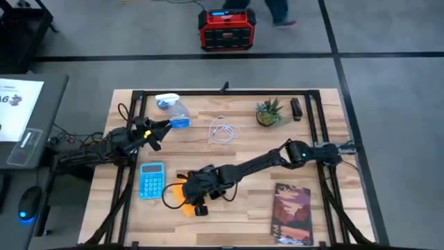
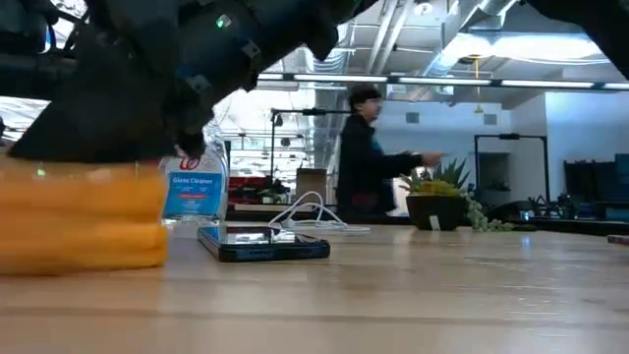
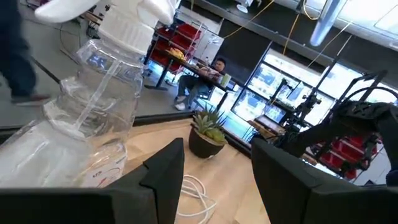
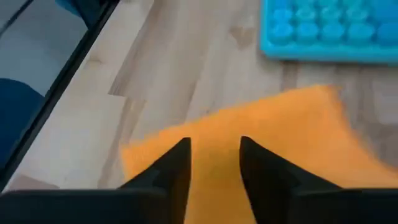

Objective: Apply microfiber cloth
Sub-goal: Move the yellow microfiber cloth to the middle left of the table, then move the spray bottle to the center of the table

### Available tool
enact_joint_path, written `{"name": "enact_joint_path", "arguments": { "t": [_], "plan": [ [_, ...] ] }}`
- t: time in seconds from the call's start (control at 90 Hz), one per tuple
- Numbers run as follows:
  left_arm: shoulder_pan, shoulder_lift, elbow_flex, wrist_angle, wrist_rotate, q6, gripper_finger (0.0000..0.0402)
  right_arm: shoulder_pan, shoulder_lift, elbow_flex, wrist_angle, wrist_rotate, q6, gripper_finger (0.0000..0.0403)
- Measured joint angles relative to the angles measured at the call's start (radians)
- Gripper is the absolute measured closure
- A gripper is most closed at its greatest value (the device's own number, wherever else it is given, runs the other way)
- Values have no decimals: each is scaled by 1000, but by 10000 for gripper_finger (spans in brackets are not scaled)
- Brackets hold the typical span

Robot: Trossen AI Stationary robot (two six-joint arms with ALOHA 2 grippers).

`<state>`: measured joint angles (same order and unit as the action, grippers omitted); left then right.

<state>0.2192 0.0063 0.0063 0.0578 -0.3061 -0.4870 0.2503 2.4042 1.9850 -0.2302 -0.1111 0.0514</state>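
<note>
The spray bottle (image 2: 194, 187) carries a blue label where "Glass Cleaner" can be read, under a red and white mark; this is the only clear writing on the table. There is one such bottle, at the far left of the table (image 1: 243, 149), and the left gripper (image 1: 161, 133) waits just beside it with its two fingers (image 3: 163, 167) set apart and nothing between them. One microfiber cloth (image 1: 182, 198), orange-yellow, lies near the front edge left of centre, just right of the one blue calculator (image 1: 152, 180). The right gripper (image 1: 200, 206) is reaching across the table and is low over this cloth; in the right wrist view its two fingers (image 4: 174, 163) stand a narrow gap apart above the orange cloth, and I cannot tell if they pinch it. One black phone (image 2: 263, 243) lies flat beyond the cloth in the low view. One white cable (image 1: 223, 130) is coiled at the middle, one small potted plant (image 1: 268, 112) stands at the far right, and one dark reddish book (image 1: 293, 212) lies at the near right. A person (image 2: 368, 152) stands in the room behind the table
</note>
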Motion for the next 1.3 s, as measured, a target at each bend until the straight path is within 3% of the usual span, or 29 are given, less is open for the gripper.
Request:
{"name": "enact_joint_path", "arguments": {
  "t": [0.211,0.422,0.589,0.789,1.011,1.156,1.3],
  "plan": [
    [0,0,0,1,0,0,240,-3,-140,0,-132,97,-106,226],
    [0,0,0,0,0,0,240,-31,-321,0,-260,269,-242,227],
    [0,0,0,0,0,-11,240,-119,-456,0,-314,287,-301,235],
    [0,0,0,0,0,-11,240,-346,-473,1,-275,23,-282,224],
    [0,0,0,0,0,-8,240,-558,-355,0,-82,-216,-286,155],
    [0,0,0,0,0,-8,240,-641,-265,0,110,-328,-242,114],
    [0,0,0,0,0,-8,240,-670,-180,0,289,-426,-170,101]
  ]
}}
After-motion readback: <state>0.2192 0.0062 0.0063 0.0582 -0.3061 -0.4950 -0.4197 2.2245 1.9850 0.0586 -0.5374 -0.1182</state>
